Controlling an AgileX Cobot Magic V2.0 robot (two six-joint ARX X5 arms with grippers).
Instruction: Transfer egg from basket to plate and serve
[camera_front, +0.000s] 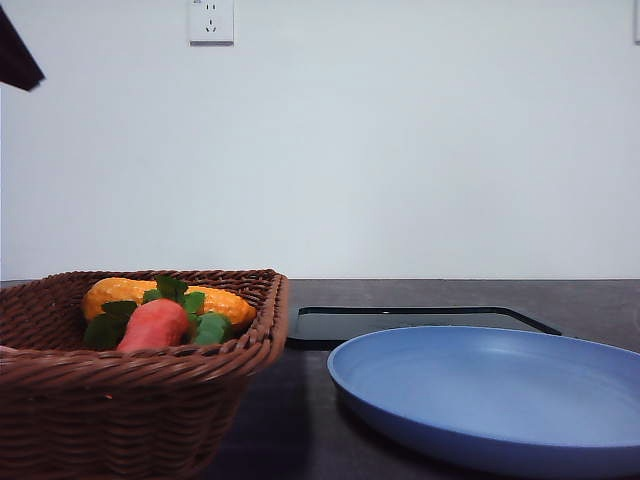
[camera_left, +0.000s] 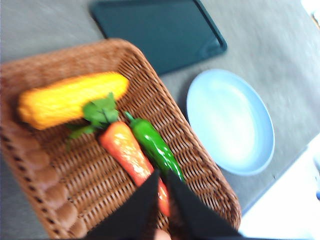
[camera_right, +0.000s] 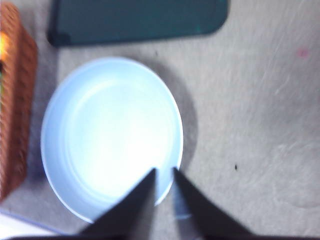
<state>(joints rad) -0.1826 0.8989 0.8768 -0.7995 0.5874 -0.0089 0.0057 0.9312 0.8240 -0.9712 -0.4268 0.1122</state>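
Wicker basket (camera_front: 150, 365) sits at the table's front-left corner, and the blue plate (camera_front: 480, 400) lies just beside it towards the front-right. The left gripper (camera_left: 162, 174) hangs over the basket, jaws parted by a narrow gap and holding nothing, with a blurred reddish spot, apparently the egg (camera_left: 161, 234), below. The right gripper (camera_right: 164, 170) hovers over the plate's rim, jaws slightly apart and empty.

Bare blue plate (camera_front: 500, 400) beside wicker basket (camera_front: 120, 400)
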